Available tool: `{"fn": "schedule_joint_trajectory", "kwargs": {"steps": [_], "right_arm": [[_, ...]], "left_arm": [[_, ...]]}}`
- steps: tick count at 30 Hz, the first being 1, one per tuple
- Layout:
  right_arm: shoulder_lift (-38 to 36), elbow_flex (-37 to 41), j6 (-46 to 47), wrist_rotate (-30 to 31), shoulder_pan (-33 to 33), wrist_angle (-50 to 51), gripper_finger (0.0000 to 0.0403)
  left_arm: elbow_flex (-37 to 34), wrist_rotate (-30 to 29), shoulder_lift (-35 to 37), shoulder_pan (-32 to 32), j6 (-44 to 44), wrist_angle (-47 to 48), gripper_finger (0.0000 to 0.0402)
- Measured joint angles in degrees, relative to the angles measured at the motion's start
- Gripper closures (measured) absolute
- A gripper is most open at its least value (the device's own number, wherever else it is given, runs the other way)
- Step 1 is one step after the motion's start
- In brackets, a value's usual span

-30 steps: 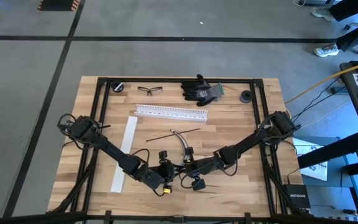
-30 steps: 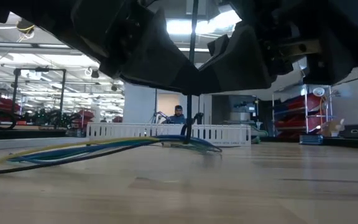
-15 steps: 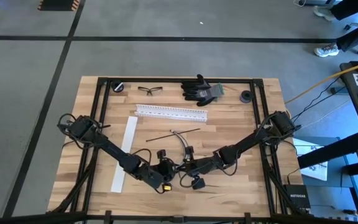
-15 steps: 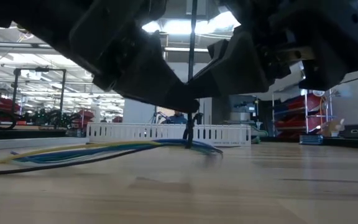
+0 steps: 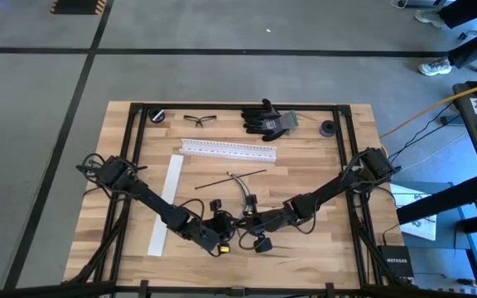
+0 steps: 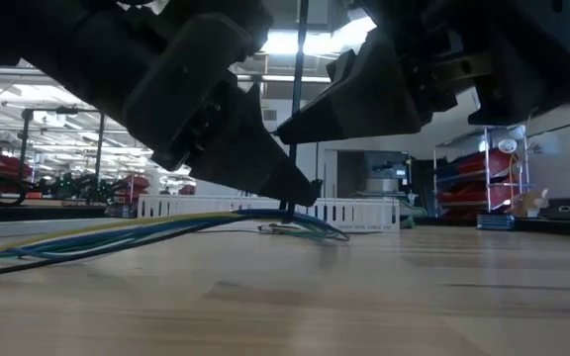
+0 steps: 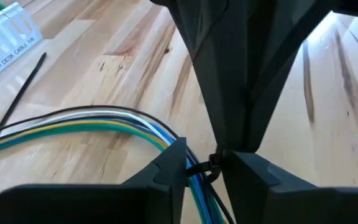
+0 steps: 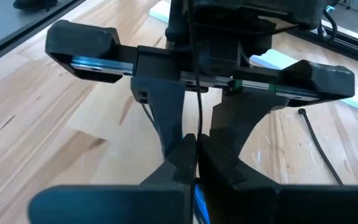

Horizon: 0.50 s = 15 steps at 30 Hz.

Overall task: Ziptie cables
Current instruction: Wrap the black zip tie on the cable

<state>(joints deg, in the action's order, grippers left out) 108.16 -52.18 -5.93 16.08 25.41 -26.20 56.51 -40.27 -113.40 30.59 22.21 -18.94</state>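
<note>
Blue, yellow, white and black thin curved cables [image 7: 114, 124] lie bundled on the pale wooden counter [image 5: 305, 165], running beneath both hands. Left hand [image 7: 205, 163] is part open at the head and right hand [image 8: 196, 144] pinches the tail of the thin black ziptie [image 7: 202, 169] around the bundle, fingertips facing.

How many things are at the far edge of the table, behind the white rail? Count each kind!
Small round black objects: 2
Clear safety glasses with dark arms: 1
Heaps of black work gloves: 1
Total: 4
</note>
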Motion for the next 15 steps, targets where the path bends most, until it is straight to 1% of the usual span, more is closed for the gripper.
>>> {"fn": "schedule_joint_trajectory", "kwargs": {"steps": [3, 7, 11, 15], "right_arm": [[0.0, 0.0, 0.0, 0.1, 0.0, 0.4, 0.0403], [-0.1, 0.0, 0.1, 0.1, -0.1, 0.5, 0.0403], [-0.1, -0.1, 0.1, 0.0, 0.0, 0.7, 0.0403], [-0.1, -0.1, 0.1, 0.0, -0.1, 0.8, 0.0403]], "left_arm": [[0.0, 0.0, 0.3, 0.4, -1.6, 0.0, 0.0344], [0.0, 0.0, 1.7, 0.7, -2.9, -0.2, 0.0356], [0.0, 0.0, 2.0, 0.6, -2.5, -0.1, 0.0353], [0.0, 0.0, 2.1, 0.6, -1.5, 0.4, 0.0336]]}}
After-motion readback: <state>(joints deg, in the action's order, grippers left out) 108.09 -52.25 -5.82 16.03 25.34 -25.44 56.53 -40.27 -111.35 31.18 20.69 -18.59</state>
